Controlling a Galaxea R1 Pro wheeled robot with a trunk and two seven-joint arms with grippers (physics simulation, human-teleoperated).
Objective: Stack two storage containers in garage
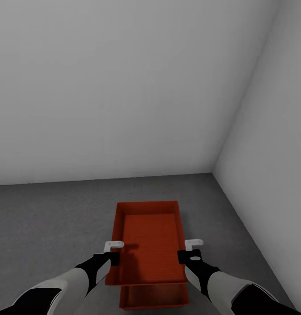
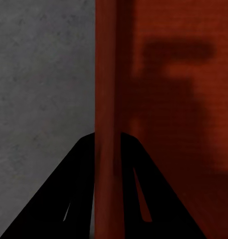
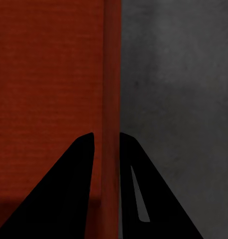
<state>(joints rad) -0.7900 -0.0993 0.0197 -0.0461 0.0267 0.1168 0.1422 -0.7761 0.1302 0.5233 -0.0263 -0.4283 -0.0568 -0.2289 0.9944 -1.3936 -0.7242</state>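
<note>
Where two plain white matte walls (image 1: pixel 124 87) meet at the far right corner, rough dark grey concrete floor (image 1: pixel 45 218) runs back toward the robot, mottled and unmarked. Upper orange-red rectangular tray-like container (image 1: pixel 148 240) is held above the floor just ahead of the robot, long axis pointing away, flat bottom faintly ribbed, low straight thin walls. Second identical orange-red container (image 1: pixel 154 298) sits lower and nearer, partly hidden under the held one; whether it rests on the concrete cannot be told for sure. Left gripper (image 1: pixel 114 251) straddles the left long wall, dark fingers (image 2: pixel 74 199) pinching it from either side; right gripper (image 1: pixel 189 250) does the same on the right wall, fingers (image 3: pixel 64 194) closed against the rim. Judged: a light, rigid plastic-looking shell, smooth and likely slippery at the thin walls, so opposed mid-wall pinches suit it, kept level. Tilt would let it slide between the pads.
</note>
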